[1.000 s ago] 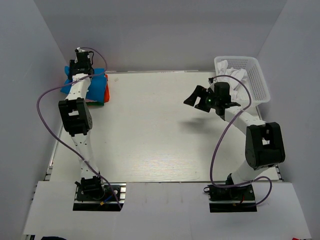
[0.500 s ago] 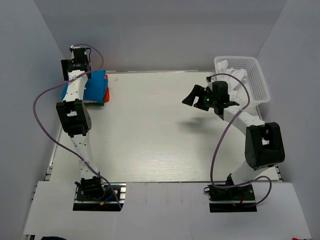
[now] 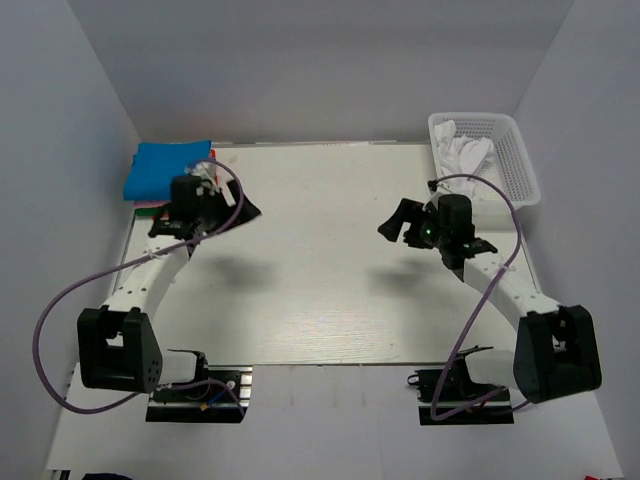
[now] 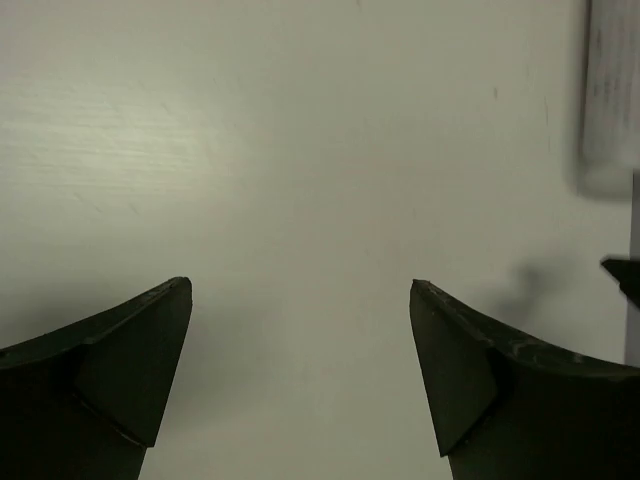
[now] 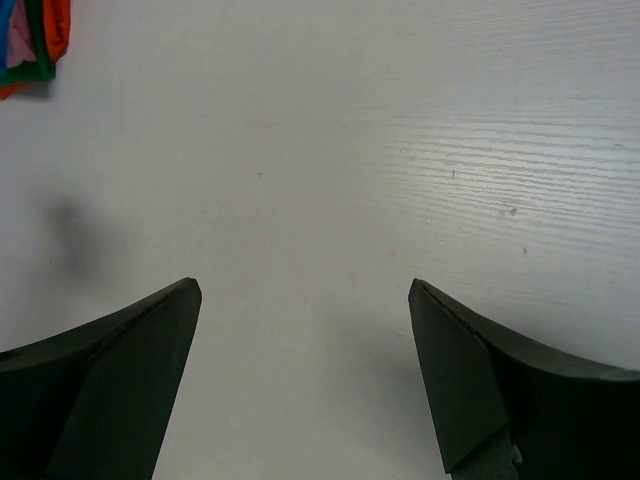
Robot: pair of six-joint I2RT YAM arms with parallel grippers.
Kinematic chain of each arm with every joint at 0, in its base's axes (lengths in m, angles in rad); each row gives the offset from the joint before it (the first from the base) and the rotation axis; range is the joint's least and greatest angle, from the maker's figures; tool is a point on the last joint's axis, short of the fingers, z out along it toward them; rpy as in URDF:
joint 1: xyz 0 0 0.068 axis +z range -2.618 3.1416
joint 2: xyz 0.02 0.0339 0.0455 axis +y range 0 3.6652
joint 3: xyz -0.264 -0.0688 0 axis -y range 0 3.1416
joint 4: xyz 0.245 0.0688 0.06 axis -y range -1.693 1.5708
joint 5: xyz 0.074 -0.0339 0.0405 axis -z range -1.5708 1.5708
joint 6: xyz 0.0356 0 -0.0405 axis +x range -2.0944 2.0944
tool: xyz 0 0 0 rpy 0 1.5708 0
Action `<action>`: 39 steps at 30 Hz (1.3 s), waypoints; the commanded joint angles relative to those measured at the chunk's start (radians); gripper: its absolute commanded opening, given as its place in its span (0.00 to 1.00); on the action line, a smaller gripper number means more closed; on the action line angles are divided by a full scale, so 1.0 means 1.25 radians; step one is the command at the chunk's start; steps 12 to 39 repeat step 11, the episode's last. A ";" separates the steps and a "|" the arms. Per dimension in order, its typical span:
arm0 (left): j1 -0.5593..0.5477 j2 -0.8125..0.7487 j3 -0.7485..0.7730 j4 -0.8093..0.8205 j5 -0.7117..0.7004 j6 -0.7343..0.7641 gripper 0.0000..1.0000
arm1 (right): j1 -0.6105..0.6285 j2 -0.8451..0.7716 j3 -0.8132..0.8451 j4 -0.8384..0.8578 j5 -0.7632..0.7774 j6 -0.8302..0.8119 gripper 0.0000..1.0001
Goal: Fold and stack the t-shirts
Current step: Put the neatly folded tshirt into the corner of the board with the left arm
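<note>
Blue t-shirt [image 3: 168, 168] is folded flat on top of a stack at the far left corner of the worktop [image 3: 330, 280]. Only edges of the shirts under it show. The right wrist view's top left corner has slivers of the orange t-shirt [image 5: 58, 22], green t-shirt [image 5: 40, 55] and pink t-shirt [image 5: 18, 45]. Exact order of those layers is hard to tell. White t-shirts [image 3: 465, 152] lie crumpled and unfolded in a white mesh basket [image 3: 522, 170] at the far right corner. How many are in there, cannot tell.

Left fingers [image 4: 120, 360] are spread wide with nothing between them. They hang above bare worktop just to the near right of the stack and do not touch it. The left wrist view has a blurred pale shape at its right edge, cannot tell what it is. Right fingers [image 5: 110, 370] are also spread wide and empty. They are above the worktop right of centre, to the near left of the basket and well apart from the stack, facing left across the worktop.

Left arm [image 3: 150, 270] reaches from its base at the near left up toward the stack. Right arm [image 3: 500, 285] reaches from its base at the near right toward the middle. The 2 arms are well apart from each other.
</note>
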 commanded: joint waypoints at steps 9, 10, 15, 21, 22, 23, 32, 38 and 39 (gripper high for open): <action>-0.116 -0.154 -0.064 -0.023 0.000 -0.072 1.00 | 0.000 -0.244 -0.186 0.050 0.071 0.008 0.90; -0.116 -0.154 -0.064 -0.034 -0.013 -0.064 1.00 | -0.001 -0.253 -0.188 0.047 0.078 0.005 0.90; -0.116 -0.154 -0.053 -0.061 -0.027 -0.064 1.00 | -0.002 -0.262 -0.192 0.047 0.084 -0.002 0.90; -0.116 -0.154 -0.053 -0.061 -0.027 -0.064 1.00 | -0.002 -0.262 -0.192 0.047 0.084 -0.002 0.90; -0.116 -0.154 -0.053 -0.061 -0.027 -0.064 1.00 | -0.002 -0.262 -0.192 0.047 0.084 -0.002 0.90; -0.116 -0.154 -0.053 -0.061 -0.027 -0.064 1.00 | -0.002 -0.262 -0.192 0.047 0.084 -0.002 0.90; -0.116 -0.154 -0.053 -0.061 -0.027 -0.064 1.00 | -0.002 -0.262 -0.192 0.047 0.084 -0.002 0.90; -0.116 -0.154 -0.053 -0.061 -0.027 -0.064 1.00 | -0.002 -0.262 -0.192 0.047 0.084 -0.002 0.90; -0.116 -0.154 -0.053 -0.061 -0.027 -0.064 1.00 | -0.002 -0.262 -0.192 0.047 0.084 -0.002 0.90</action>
